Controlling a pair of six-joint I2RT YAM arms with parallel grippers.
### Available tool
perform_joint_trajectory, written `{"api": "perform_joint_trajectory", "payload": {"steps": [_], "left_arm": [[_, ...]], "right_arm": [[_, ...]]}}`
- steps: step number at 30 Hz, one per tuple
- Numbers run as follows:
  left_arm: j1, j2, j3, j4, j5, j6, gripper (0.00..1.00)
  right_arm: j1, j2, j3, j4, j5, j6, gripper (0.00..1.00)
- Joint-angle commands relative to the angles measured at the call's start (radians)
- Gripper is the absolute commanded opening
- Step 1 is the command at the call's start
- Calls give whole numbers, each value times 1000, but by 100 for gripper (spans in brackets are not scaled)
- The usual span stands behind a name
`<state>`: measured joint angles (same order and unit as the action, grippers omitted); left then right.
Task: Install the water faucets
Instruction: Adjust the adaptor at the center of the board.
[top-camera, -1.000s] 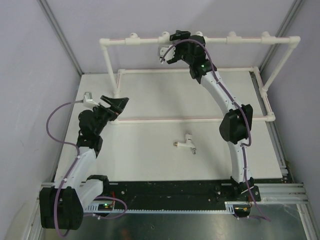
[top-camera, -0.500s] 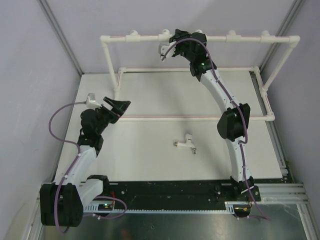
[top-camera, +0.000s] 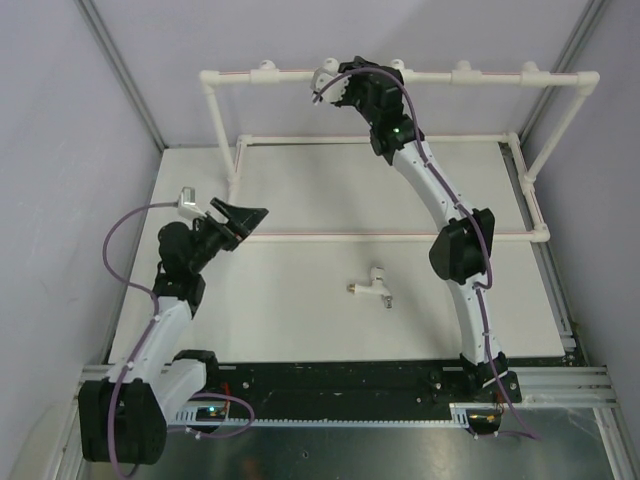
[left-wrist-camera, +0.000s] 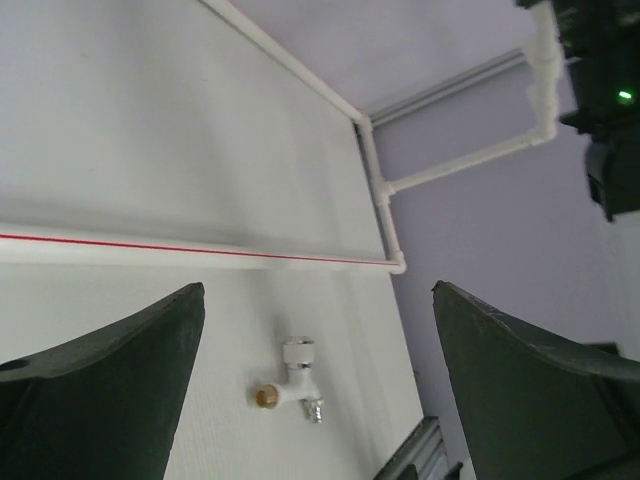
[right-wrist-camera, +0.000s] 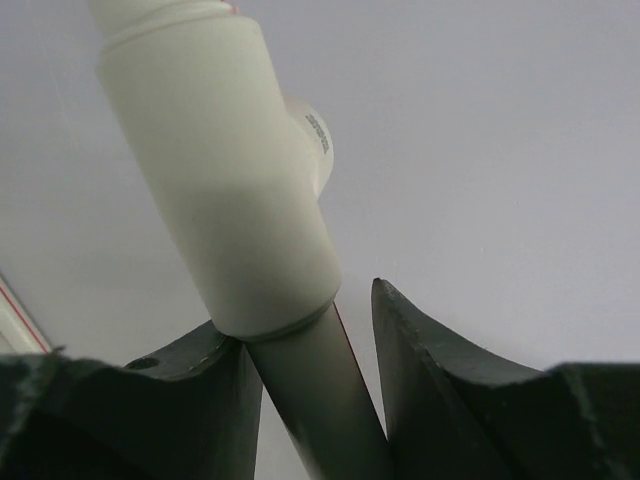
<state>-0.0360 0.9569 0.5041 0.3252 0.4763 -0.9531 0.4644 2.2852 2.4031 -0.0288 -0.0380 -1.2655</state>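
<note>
One water faucet (top-camera: 376, 285), white with a brass threaded end, lies on the table mat; in the left wrist view the faucet (left-wrist-camera: 292, 378) shows below and between the fingers. My left gripper (top-camera: 250, 213) is open and empty, raised to the left of the faucet, and it shows wide open in its own view (left-wrist-camera: 318, 290). My right gripper (top-camera: 347, 72) is at the top rail of the white pipe frame (top-camera: 430, 78). In the right wrist view its jaws (right-wrist-camera: 305, 310) grip the pipe just below a tee socket (right-wrist-camera: 230, 180). It holds no faucet.
More tee sockets (top-camera: 463, 72) sit along the top rail. The frame's lower pipe (top-camera: 400, 237) with a red stripe crosses the mat behind the faucet. Purple walls close in at the left, back and right. A black rail runs along the near edge (top-camera: 340, 380).
My right gripper has moved up and back onto the top rail. My left gripper has shifted a little to the right. The faucet has not moved.
</note>
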Motion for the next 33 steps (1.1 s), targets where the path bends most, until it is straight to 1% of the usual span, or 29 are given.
{"api": "perform_joint_trajectory", "payload": {"steps": [1,6,8,11,15,23,27,30,33], "left_arm": [[4,-111,-13,20,86,-34,100],[4,-220,-94,5,74,-69,100],[4,-245,-118,1,68,-75,100],[4,-253,-142,-2,56,-78,100],[5,-231,-164,-3,52,-94,100],[4,-214,-185,-3,20,-84,100],[4,-196,-186,-2,18,-79,100],[4,-194,-193,-3,15,-75,100],[4,-192,-205,-3,7,-74,100]], "right_arm": [[68,-101,183,400,207,369,0],[88,-136,195,440,276,374,0],[91,-167,169,460,283,369,0],[99,-203,137,473,277,362,0],[125,-235,111,513,272,294,0],[236,-380,-109,626,199,128,0],[304,-447,-263,713,179,25,0],[357,-484,-355,751,178,3,0],[404,-486,-398,764,187,-23,0]]}}
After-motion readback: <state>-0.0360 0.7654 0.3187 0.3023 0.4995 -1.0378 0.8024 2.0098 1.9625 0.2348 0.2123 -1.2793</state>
